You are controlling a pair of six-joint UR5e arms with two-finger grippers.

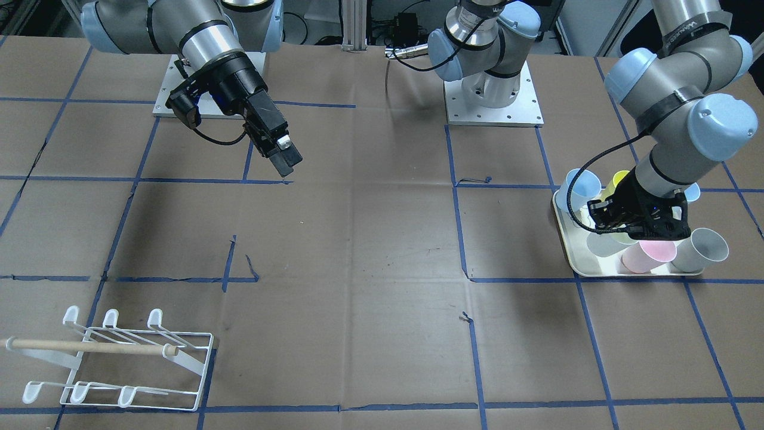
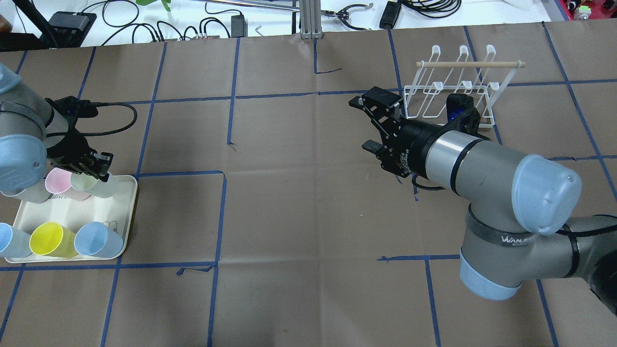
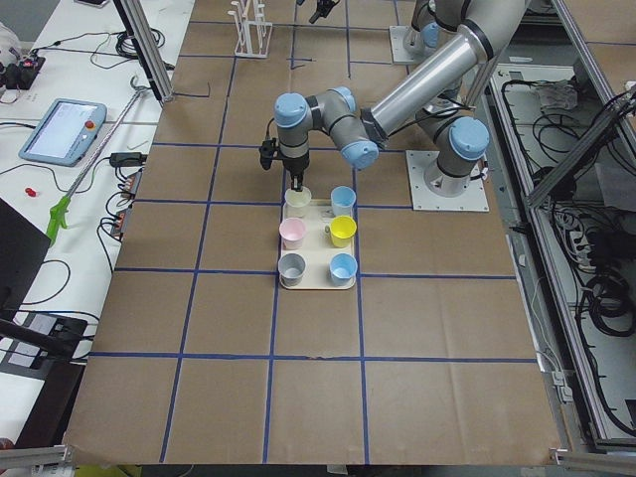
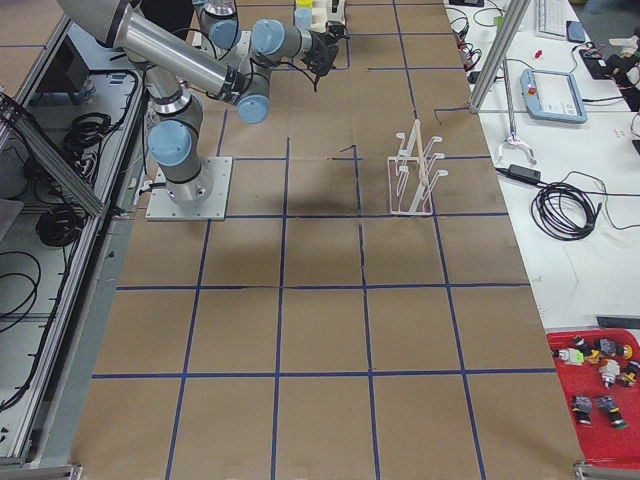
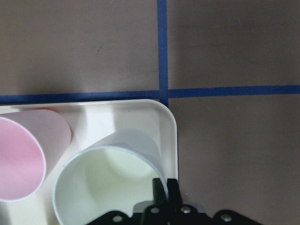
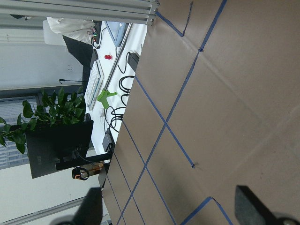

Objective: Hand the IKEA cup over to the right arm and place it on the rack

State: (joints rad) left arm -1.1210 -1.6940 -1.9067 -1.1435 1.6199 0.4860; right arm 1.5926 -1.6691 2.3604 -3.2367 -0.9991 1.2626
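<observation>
Several IKEA cups stand on a cream tray (image 2: 126,212) at the table's left end. My left gripper (image 2: 98,166) reaches down onto the tray's far right corner. In the left wrist view its fingers (image 5: 164,188) are pinched together on the rim of a pale green cup (image 5: 103,187), which also shows in the overhead view (image 2: 94,186). My right gripper (image 2: 368,124) is open and empty, held above the table just left of the white wire rack (image 2: 453,91). The rack also shows in the front view (image 1: 119,358).
A pink cup (image 2: 60,182) and a grey cup (image 2: 24,193) stand beside the held one. A yellow cup (image 2: 48,239) and two blue cups (image 2: 96,239) fill the tray's near row. Blue tape lines cross the brown table cover. Cables lie along the far edge.
</observation>
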